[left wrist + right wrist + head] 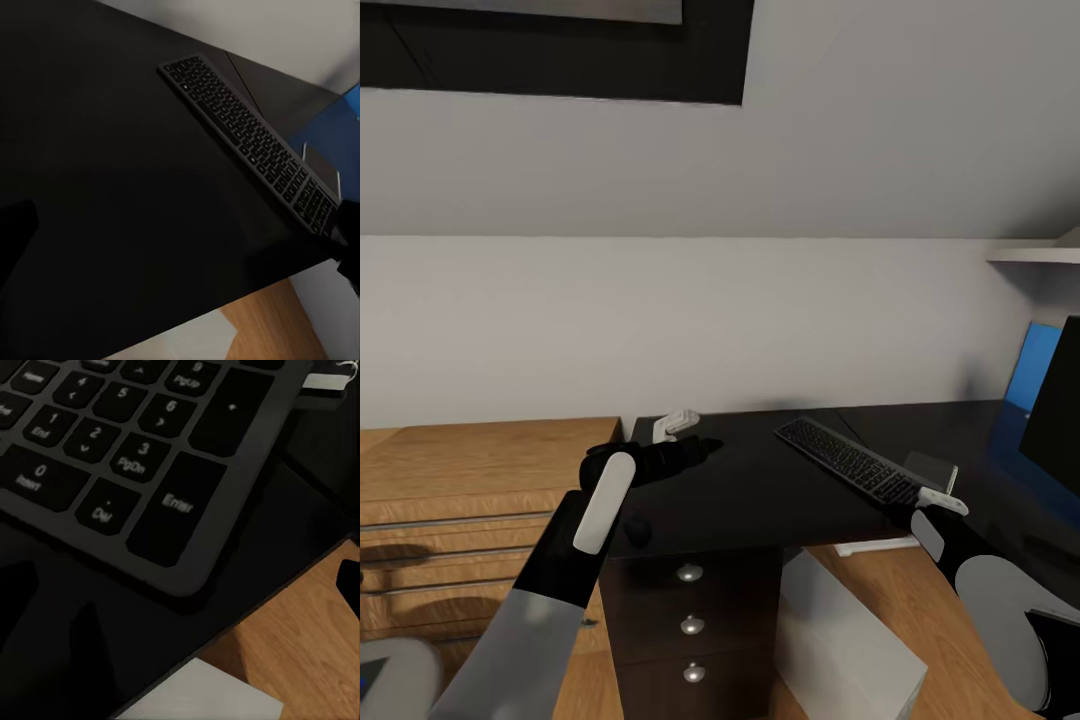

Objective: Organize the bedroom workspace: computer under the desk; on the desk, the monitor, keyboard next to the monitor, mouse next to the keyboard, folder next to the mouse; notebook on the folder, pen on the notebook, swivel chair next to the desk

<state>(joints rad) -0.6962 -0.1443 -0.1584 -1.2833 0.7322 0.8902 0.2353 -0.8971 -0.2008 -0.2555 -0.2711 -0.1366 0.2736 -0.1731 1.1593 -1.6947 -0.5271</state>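
Judging the keyboard (850, 461) first, we take it for a light, stiff slab, thin and flat, with a smooth dark frame and low matte keys; it should slide easily on the glossy black worktop (760, 490) and is best pinched at a short end or along the bare rim, not on the keys. It lies flat on the worktop, running diagonally, its numeric-pad end close to the front edge. Our right tool (942, 500) sits just at that end, one white fingertip beside the corner; we cannot tell how wide it stands or whether it grips anything. Our left tool (682, 425) hovers over the worktop's left part, well apart from the keyboard, fingers wide open and empty as far as we can see. The monitor (1060, 400) shows at the right, a blue panel behind it. Below stand the pale tower (850, 640), three knobbed drawers (690, 620) and a wooden chest (470, 500).
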